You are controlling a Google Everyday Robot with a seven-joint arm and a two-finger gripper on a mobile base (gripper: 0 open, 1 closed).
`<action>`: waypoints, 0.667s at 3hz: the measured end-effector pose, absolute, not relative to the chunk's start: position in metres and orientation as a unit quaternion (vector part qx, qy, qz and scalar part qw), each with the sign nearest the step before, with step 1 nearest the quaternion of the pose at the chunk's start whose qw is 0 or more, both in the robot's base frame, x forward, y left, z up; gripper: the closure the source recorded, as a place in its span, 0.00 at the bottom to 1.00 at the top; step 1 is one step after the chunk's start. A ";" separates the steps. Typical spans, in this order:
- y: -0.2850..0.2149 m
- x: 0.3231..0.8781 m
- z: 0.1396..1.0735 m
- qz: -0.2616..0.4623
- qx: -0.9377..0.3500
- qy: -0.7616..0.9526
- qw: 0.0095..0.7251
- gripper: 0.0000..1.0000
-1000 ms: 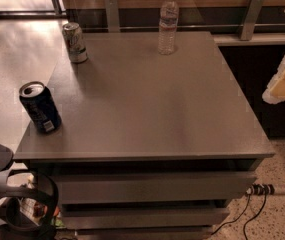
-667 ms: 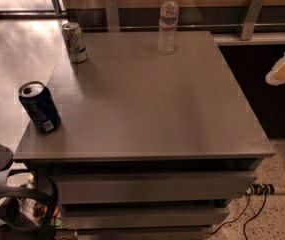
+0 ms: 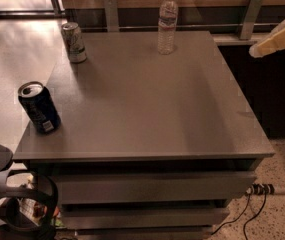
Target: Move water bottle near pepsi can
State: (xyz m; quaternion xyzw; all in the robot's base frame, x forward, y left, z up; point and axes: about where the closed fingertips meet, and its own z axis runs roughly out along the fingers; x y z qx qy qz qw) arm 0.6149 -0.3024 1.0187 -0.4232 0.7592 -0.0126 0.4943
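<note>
bottle: the bottle stood upright at the far edge of the table, a little right of that edge's middle, cap on, nothing touching it.
pepsi can: the pepsi can stood upright at the near left corner, close to the left edge.
silver can: the silver can stood upright near the far left corner, well apart from both; not the target.
gripper: the gripper hung in the air at the right side of the view, beyond the table's far right corner, touching nothing.
grip state: open and empty; only a pale wedge of it showed.
key relation: the bottle lay to the left of the gripper in the view, at about the same depth and somewhat lower, well apart, with the table's far right corner between them.
bottle axis: vertical, so I judged a sideways approach from the right onto the ribbed body the natural one.
bottle to pepsi can: well apart, on a diagonal from far edge to near left corner, with bare tabletop between.
arm: only one, so no choice of side.
step: judged as the reach toward the bottle; no grasp yet, task barely started.
risk: the bottle is tall and looks light, so I'd expect it to tip if hit high; the wall rail ran just behind it.
other: drawers under the top, cables on the floor at right.
</note>
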 end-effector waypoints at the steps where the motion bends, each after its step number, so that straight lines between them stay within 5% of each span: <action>1: -0.289 0.646 1.014 0.069 -0.391 0.744 0.537 0.00; 2: -0.284 0.652 1.012 0.087 -0.385 0.741 0.544 0.00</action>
